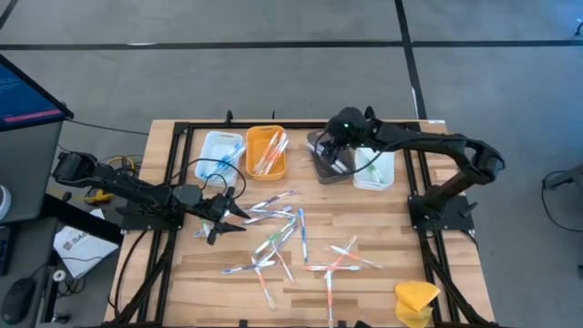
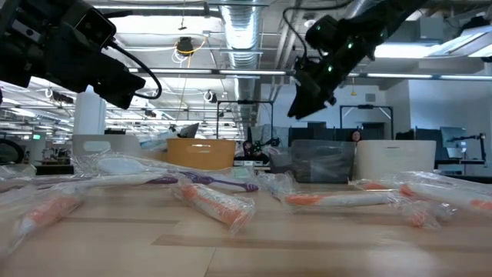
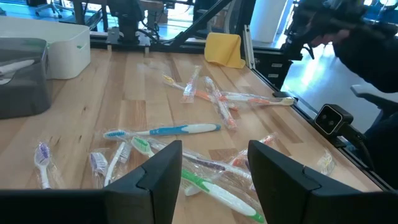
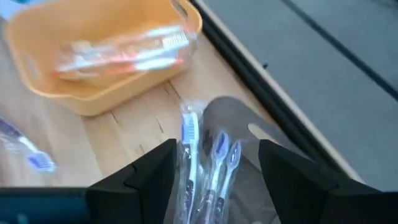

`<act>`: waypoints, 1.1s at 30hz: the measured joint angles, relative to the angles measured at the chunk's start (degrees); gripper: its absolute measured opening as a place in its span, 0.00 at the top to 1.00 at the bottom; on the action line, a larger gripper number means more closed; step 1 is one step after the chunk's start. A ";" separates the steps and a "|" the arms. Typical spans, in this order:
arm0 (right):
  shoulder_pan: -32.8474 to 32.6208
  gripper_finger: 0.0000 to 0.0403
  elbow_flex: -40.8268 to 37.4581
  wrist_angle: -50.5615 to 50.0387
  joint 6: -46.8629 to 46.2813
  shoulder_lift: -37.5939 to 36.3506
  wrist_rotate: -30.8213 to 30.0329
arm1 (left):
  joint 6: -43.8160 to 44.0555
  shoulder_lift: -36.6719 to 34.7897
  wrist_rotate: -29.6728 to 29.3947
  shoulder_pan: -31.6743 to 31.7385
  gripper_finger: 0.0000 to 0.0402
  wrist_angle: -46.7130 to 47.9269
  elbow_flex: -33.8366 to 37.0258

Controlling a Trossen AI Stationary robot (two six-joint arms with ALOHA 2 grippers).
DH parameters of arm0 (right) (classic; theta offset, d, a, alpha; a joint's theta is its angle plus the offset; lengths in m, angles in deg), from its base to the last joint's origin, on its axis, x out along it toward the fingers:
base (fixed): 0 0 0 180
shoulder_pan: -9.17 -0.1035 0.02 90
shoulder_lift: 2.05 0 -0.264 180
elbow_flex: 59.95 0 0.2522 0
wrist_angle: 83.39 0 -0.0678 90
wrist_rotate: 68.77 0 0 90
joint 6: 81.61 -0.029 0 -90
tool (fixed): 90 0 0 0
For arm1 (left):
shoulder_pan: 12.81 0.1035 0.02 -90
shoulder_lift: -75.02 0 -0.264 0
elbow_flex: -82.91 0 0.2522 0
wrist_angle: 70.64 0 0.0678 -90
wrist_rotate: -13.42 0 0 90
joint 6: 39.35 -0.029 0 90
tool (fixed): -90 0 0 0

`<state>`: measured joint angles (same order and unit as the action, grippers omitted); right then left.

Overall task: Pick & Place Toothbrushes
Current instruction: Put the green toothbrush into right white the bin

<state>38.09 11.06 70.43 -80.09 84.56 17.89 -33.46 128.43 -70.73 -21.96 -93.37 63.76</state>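
Clear crinkly wrappers sheathe the slim plastic toothbrushes point(image 1: 282, 239) scattered on the slatted wooden table point(image 1: 364, 292), more lying blurred in the orange tray point(image 4: 99, 56) and grey tray point(image 4: 239, 124), over which the right gripper point(image 4: 214, 165) hovers open and empty, while the left gripper point(image 3: 214, 165) waits parted, empty, above the scatter.

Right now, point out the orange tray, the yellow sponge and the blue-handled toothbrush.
orange tray point(image 1: 251, 165): high view, left rim.
yellow sponge point(image 1: 416, 297): high view, middle of the lump.
blue-handled toothbrush point(image 3: 168, 130): left wrist view, middle of the handle.
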 joint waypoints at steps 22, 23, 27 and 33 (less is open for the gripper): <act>-35.72 0.44 0.00 2.16 11.02 -15.85 -15.86 | -2.52 0.00 0.01 0.00 0.55 -0.01 0.02; -37.56 0.44 0.00 1.93 10.71 -15.85 -16.81 | -2.35 0.00 0.03 0.00 0.55 -0.01 0.02; -44.05 0.45 0.00 2.32 8.93 -15.14 -19.20 | -1.03 0.02 5.31 -0.01 0.55 -0.53 0.02; -52.10 0.45 -0.08 2.21 4.67 -12.61 -24.04 | -1.10 0.02 9.64 -2.58 0.55 -5.43 0.02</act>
<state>-14.01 10.98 72.64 -75.41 71.95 -6.14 -34.55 128.45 -61.09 -24.54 -98.81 63.78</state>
